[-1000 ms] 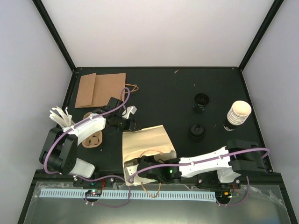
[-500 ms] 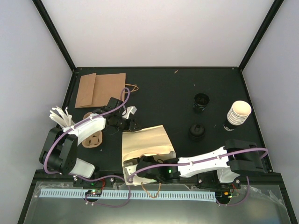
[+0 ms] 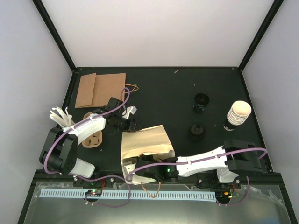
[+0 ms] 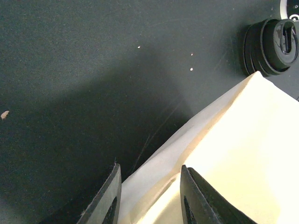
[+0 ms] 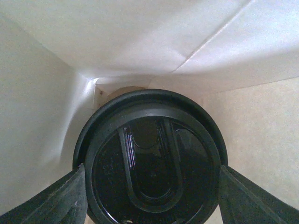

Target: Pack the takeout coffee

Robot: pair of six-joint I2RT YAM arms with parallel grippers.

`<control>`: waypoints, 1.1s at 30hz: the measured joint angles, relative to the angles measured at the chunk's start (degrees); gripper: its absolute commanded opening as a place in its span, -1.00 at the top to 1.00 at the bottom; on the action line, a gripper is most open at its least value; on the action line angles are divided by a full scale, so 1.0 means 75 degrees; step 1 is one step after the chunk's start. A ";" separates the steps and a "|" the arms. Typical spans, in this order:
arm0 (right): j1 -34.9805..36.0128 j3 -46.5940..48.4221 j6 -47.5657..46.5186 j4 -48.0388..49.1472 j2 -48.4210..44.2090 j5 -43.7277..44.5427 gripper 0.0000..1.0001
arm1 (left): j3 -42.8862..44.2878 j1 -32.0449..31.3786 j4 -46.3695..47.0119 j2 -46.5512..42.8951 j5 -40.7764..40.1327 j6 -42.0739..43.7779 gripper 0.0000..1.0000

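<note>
Overall, you have the packing far along but not closed out. On the black table (image 3: 187, 84) the cream paper bag (image 3: 152, 140) lies on its side with its mouth toward the near edge. Your left gripper (image 4: 149, 170) is closed on a fold at the bag's far corner, and the paper fills the gap between the jaws. Your right gripper (image 5: 152, 172) sits inside the bag's mouth, hidden from above, and is clamped on the takeout coffee (image 5: 152, 149). The wrist view shows the coffee's dark lidded top between the two fingers (image 5: 60, 200), one against each side of the rim, with bag walls all around. The cup body below is hidden.

Judgement: the coffee is inside the bag but not yet set down and released. You cannot tell whether it touches the bag's bottom. Left to do: seat it, open the right jaws, draw that arm out without dragging the bag, then release the left hold.
</note>
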 measured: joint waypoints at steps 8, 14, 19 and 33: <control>-0.0032 0.0096 -0.0026 0.0146 0.0361 0.0140 -0.05 | -0.0038 0.0000 0.0050 0.0000 0.0076 -0.0009 0.26; -0.0055 0.0271 -0.0006 0.0131 0.0562 0.0198 -0.05 | -0.0041 0.0000 0.0093 0.0000 0.0085 -0.0015 0.26; -0.0090 0.0379 0.0029 0.0032 0.0632 0.0198 -0.05 | -0.0044 0.0000 0.0125 0.0000 0.0085 -0.0055 0.26; -0.0420 0.1536 0.1221 -0.1542 0.1008 -0.0117 -0.06 | -0.0117 0.0020 0.0219 -0.0329 0.0111 -0.0128 0.27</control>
